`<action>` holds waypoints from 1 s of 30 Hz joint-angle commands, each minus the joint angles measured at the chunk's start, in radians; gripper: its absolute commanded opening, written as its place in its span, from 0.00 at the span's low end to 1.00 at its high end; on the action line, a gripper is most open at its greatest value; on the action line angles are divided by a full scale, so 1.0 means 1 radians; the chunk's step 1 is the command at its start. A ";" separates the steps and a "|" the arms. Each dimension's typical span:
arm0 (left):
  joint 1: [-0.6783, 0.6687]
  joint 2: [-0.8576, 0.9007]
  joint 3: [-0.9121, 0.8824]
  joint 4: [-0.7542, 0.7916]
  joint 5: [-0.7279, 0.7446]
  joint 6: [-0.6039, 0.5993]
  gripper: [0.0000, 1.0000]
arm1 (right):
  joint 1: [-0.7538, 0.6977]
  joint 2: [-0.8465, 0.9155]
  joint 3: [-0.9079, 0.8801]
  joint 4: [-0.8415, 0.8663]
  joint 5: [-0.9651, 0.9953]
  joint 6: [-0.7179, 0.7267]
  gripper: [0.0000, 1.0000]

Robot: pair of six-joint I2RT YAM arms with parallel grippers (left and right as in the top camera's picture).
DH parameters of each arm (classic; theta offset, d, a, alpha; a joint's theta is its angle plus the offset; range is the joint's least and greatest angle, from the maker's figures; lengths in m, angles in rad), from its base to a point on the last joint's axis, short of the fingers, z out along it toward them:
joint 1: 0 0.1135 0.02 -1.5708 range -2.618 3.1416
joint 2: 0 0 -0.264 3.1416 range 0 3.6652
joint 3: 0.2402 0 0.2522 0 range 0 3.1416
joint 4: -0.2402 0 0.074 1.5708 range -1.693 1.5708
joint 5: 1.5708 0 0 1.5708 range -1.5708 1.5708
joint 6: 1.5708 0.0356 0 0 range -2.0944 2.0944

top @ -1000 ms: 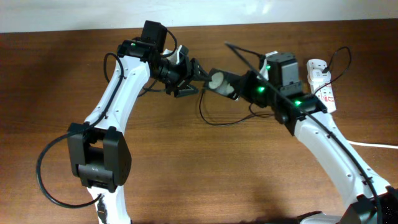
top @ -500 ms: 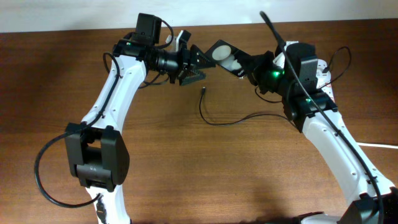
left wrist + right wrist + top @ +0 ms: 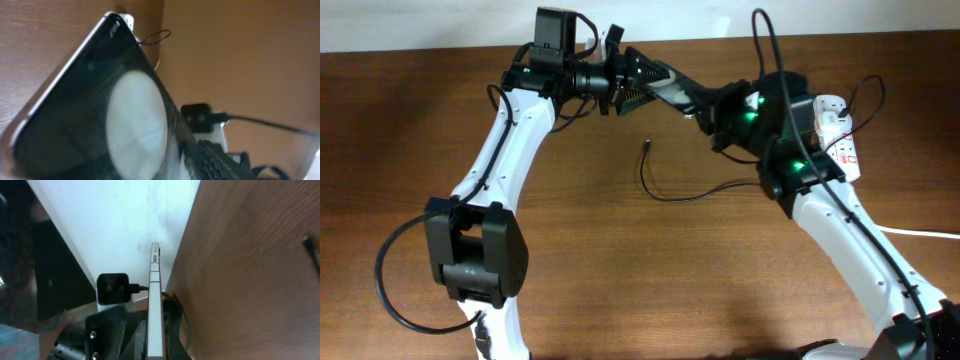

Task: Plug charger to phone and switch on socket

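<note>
The phone [image 3: 672, 88] is held off the table between both arms, tilted nearly edge-on in the overhead view. My right gripper [image 3: 712, 108] is shut on it; the right wrist view shows its thin edge [image 3: 155, 305] between the jaws. My left gripper [image 3: 638, 84] stands open at the phone's other end. There the glossy screen [image 3: 100, 115] fills the left wrist view, with one textured finger [image 3: 220, 160] beside it. The charger cable [image 3: 665, 193] lies loose on the table, its tip [image 3: 648, 147] free; the tip also shows in the right wrist view [image 3: 310, 247]. The socket [image 3: 838, 128] lies at the right.
A white wall [image 3: 125, 220] runs close behind the table's back edge, right by both grippers. The thick white cord [image 3: 920, 233] leaves the frame at the right. A thin black cable [image 3: 865, 90] loops over the socket.
Both grippers have moved toward the table's back edge. The phone has gone from screen-up to nearly edge-on, and the left gripper has come onto its end. The charger cable has not moved.
</note>
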 commanded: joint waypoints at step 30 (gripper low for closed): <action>0.004 -0.030 0.008 0.056 -0.012 -0.230 0.10 | 0.103 0.042 0.023 0.111 0.139 0.177 0.04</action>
